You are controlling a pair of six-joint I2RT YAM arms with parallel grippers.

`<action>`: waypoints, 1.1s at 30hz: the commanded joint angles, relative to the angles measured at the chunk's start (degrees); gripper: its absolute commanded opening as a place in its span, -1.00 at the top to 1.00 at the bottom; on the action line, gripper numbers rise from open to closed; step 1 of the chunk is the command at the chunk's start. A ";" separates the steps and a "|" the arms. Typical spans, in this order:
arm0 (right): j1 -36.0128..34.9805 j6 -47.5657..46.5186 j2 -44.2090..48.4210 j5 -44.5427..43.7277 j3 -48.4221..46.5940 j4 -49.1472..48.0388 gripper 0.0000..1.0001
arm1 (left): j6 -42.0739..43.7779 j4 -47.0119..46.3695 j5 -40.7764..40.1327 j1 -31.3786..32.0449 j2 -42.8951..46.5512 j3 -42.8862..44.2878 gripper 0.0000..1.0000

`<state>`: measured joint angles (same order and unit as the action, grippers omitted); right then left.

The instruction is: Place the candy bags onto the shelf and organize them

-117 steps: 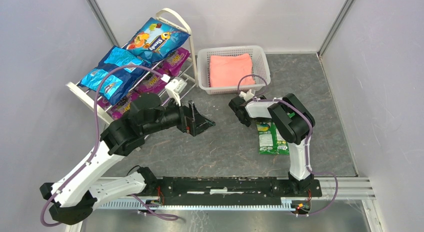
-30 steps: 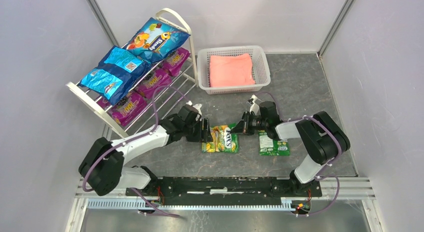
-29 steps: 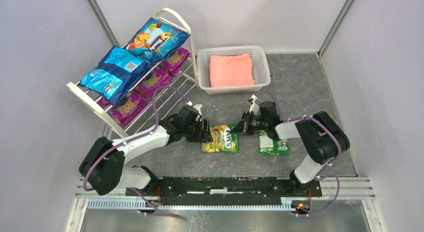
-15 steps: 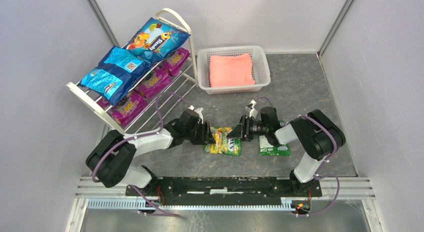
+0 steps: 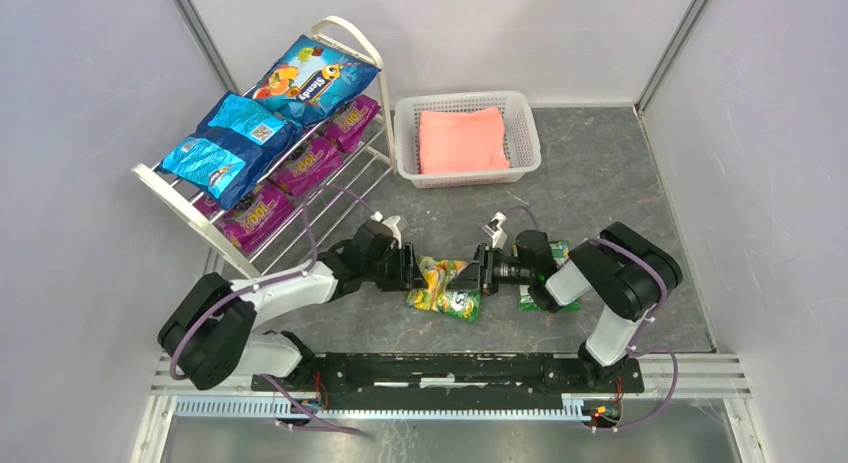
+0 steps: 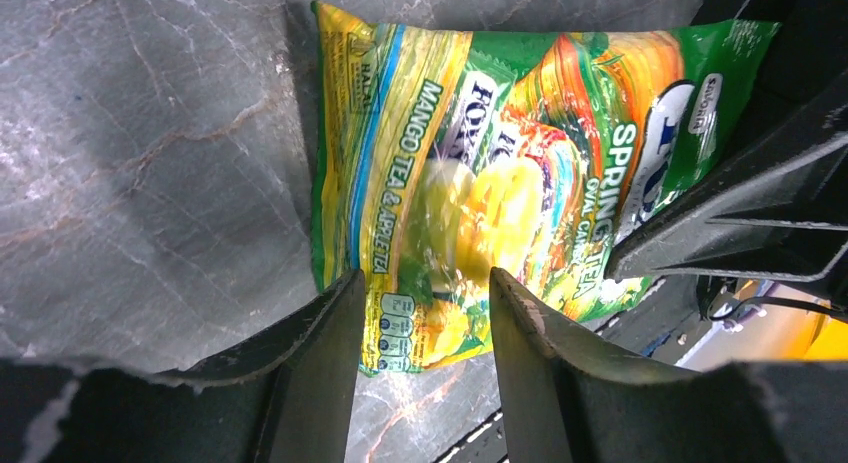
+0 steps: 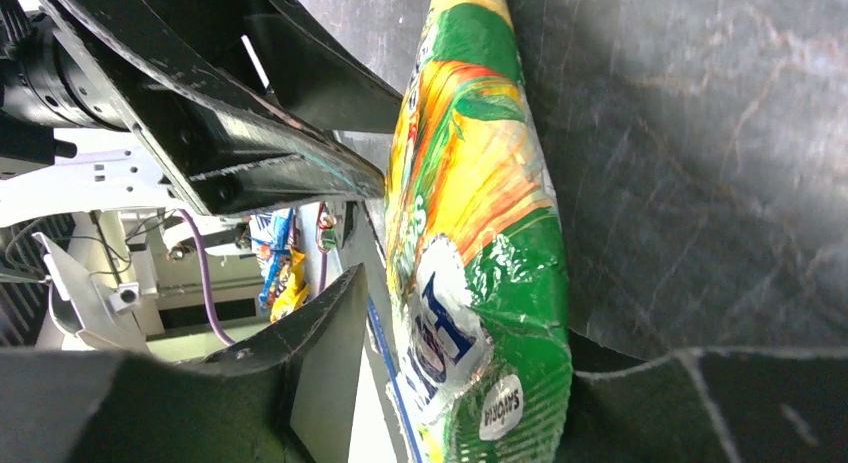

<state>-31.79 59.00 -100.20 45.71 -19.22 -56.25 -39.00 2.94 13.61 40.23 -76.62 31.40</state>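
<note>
A green-and-yellow candy bag is held between my two arms, near the front of the floor. My right gripper is shut on its right end; in the right wrist view the bag is edge-on between the fingers, raised off the floor. My left gripper is open, and the bag's left end reaches between its fingers. A second green bag lies under my right arm. The cream-white shelf at the far left holds two large blue bags and three purple bags.
A white mesh basket with a folded pink cloth stands at the back centre, right of the shelf. Grey walls close in on both sides. The arms' black base rail runs along the near edge.
The left arm came down from the shelf to the bag. In the last second both grippers moved closer together, and the right gripper slid left with the bag, which tipped up.
</note>
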 commanded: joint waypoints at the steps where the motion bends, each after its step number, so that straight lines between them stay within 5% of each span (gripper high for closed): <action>1: -1.07 7.13 2.31 -3.38 4.62 -17.58 0.03 | -1.54 3.27 -1.32 0.05 5.01 0.67 -0.13; 10: -5.89 15.17 -5.04 -10.83 2.62 -29.41 0.65 | 3.07 18.23 -3.74 0.05 15.15 12.09 -0.40; 20: -9.18 12.77 -1.35 -17.24 -7.91 -18.15 0.76 | 6.46 30.74 -1.04 0.07 29.19 34.69 -0.77; 33: -12.85 9.82 -13.86 -28.86 -40.29 -2.74 0.77 | 17.25 37.53 -1.96 0.03 36.48 50.18 -0.95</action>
<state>-43.31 71.02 -110.54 24.18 -51.35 -63.81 -28.12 37.56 11.20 40.25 -42.04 78.63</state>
